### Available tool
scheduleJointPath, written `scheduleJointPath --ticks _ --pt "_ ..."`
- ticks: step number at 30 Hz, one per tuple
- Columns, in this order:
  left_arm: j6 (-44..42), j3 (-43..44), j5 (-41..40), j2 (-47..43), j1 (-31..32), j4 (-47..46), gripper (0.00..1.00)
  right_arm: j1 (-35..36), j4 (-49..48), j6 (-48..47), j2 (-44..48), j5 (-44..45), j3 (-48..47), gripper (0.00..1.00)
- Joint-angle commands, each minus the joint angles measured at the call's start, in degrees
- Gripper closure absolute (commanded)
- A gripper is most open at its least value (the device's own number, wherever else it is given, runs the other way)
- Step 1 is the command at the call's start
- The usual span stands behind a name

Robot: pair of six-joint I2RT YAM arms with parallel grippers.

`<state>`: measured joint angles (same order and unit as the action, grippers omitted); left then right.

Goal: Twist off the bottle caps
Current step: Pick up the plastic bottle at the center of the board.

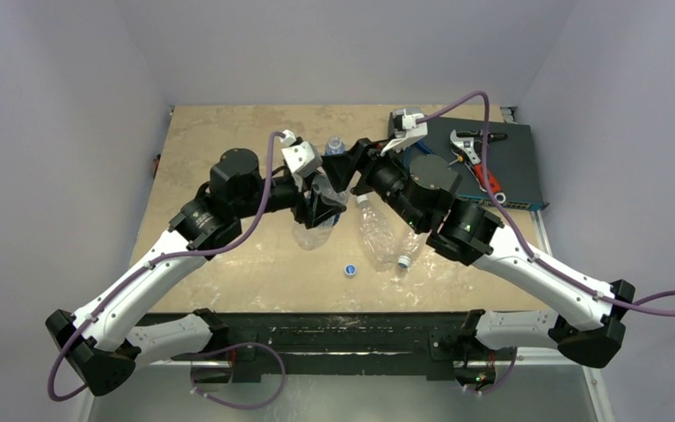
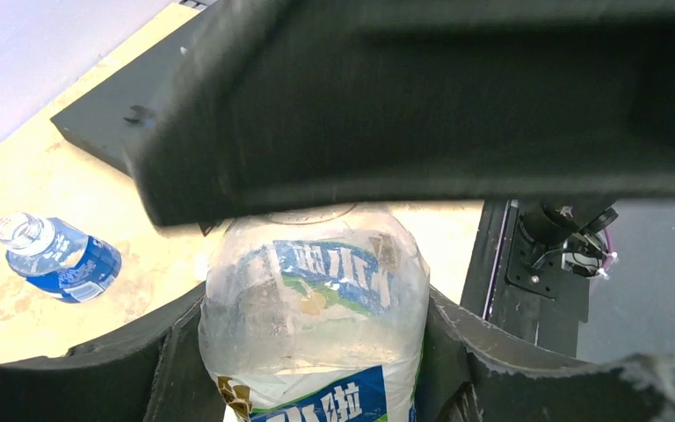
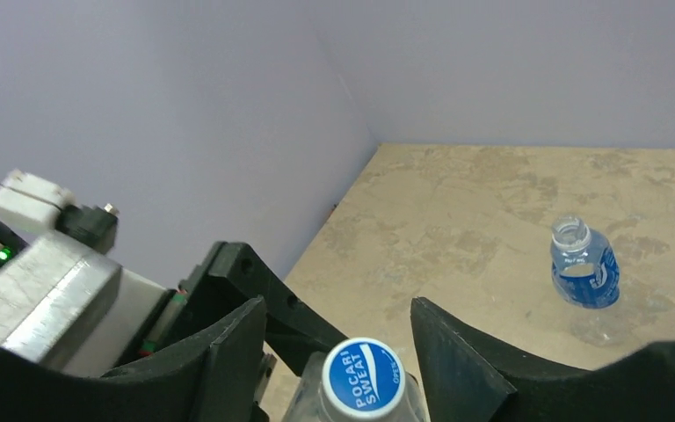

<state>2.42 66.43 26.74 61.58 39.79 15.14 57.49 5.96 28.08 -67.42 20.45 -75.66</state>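
Observation:
My left gripper (image 1: 321, 209) is shut on a labelled bottle (image 1: 310, 232) and holds it upright; in the left wrist view the bottle (image 2: 316, 299) sits squeezed between both fingers (image 2: 171, 352). Its blue cap (image 3: 365, 378) with white lettering is still on the neck. My right gripper (image 3: 341, 327) is open just above it, fingers (image 3: 228, 352) either side of the cap and apart from it. In the top view the right gripper (image 1: 344, 169) hides the cap. A second labelled bottle (image 1: 336, 147) stands uncapped behind, and also shows in the wrist views (image 2: 53, 257) (image 3: 584, 268).
A crinkled unlabelled bottle (image 1: 374, 229) lies right of the held one, another with a white cap (image 1: 402, 260) beside it. A loose blue cap (image 1: 349, 270) lies near the front. A black box (image 1: 510, 167) with a wrench (image 1: 466, 148) sits back right.

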Motion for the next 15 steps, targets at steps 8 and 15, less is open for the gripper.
scheduleJointPath --ticks 8,15 --pt "-2.2 2.9 -0.9 -1.4 0.1 -2.9 0.53 0.4 0.0 1.5 -0.8 4.6 -8.6 0.39" --pt "-7.1 5.1 1.4 -1.2 0.2 -5.4 0.57 0.4 0.1 1.3 -1.0 4.1 -8.6 0.41"
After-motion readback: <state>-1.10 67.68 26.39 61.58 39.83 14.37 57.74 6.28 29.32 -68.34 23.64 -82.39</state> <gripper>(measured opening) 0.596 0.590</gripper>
